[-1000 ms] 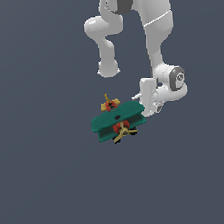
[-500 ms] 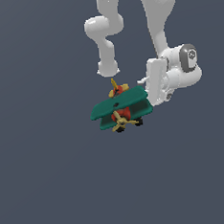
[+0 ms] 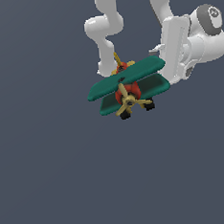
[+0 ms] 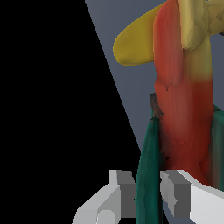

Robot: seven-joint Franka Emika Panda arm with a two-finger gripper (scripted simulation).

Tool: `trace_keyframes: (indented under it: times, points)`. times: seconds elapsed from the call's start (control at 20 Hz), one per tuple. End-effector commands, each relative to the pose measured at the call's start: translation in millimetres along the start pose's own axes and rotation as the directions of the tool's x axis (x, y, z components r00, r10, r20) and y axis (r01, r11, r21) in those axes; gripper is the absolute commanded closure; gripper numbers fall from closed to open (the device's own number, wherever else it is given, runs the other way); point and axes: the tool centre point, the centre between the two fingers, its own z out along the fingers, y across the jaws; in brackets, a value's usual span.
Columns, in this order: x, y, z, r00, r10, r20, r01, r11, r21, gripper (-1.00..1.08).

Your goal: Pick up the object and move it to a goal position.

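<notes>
The object, a toy biplane (image 3: 127, 86) with two dark green wings, a red nose, a tan propeller and black wheels, hangs in the air in the exterior view. It is tilted, its propeller facing the camera. My gripper (image 3: 164, 68) is at the wing tips on the exterior view's right. In the wrist view the grey fingers (image 4: 122, 188) press on either side of a green wing edge (image 4: 148, 175), so the gripper (image 4: 148, 190) is shut on the biplane (image 4: 183, 100). The red body and yellow tail take up the upper right of that view.
The white arm links (image 3: 104, 28) rise behind the plane. A plain dark grey ground (image 3: 52, 177) fills the remainder of the exterior view.
The gripper has carried the biplane upward and toward the exterior view's right over the last second. The wrist has risen with it.
</notes>
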Motion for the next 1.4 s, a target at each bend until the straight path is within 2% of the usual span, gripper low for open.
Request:
trace_keyframes:
  times: [0.0, 0.25, 0.55, 1.35]
  points:
    - [-18.7, -32.2, -0.5, 1.0, 0.005, 0.0, -0.005, 1.0, 0.002, 1.08]
    - [-48.4, -79.1, -3.4, 1.0, 0.006, 0.003, -0.006, 1.0, 0.003, 1.08]
    - [-70.7, -111.5, -6.5, 1.0, 0.007, 0.006, -0.007, 1.0, 0.003, 1.08]
    - [-89.5, -129.4, -4.2, 1.0, 0.005, 0.009, -0.005, 1.0, 0.001, 1.08]
